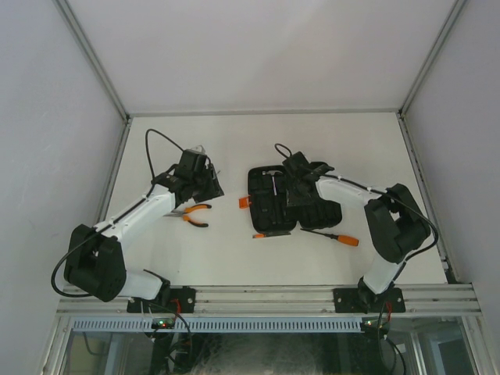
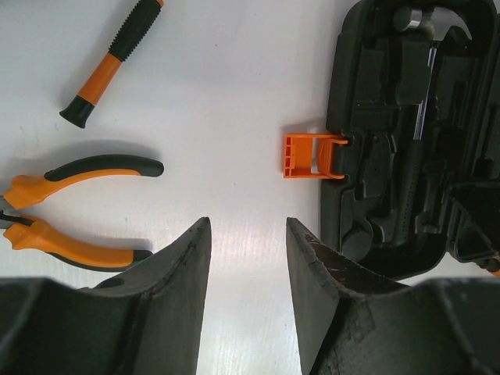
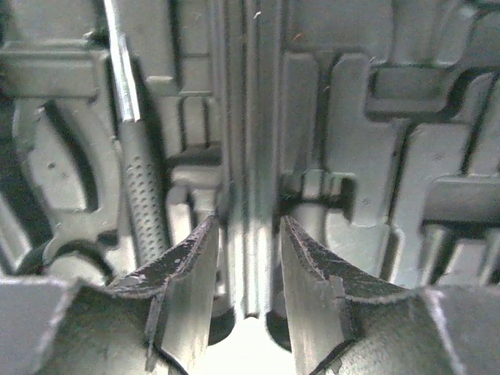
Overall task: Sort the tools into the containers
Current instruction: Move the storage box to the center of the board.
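You had one open case (image 1: pixel 269 212) mid-table, with one hammer (image 3: pixel 141 195) lying in its slot. Outside lay one pair of pliers (image 2: pixel 78 176) and three screwdrivers: the far screwdriver (image 2: pixel 109 66) beyond the pliers, the edge screwdriver (image 1: pixel 271 234) against the case's near edge, and the right screwdriver (image 1: pixel 334 237) just beside it. Your left gripper (image 2: pixel 248 258) hung parted and empty. Your right gripper (image 3: pixel 248 250) stood with its jaws apart astride the case's centre ridge.
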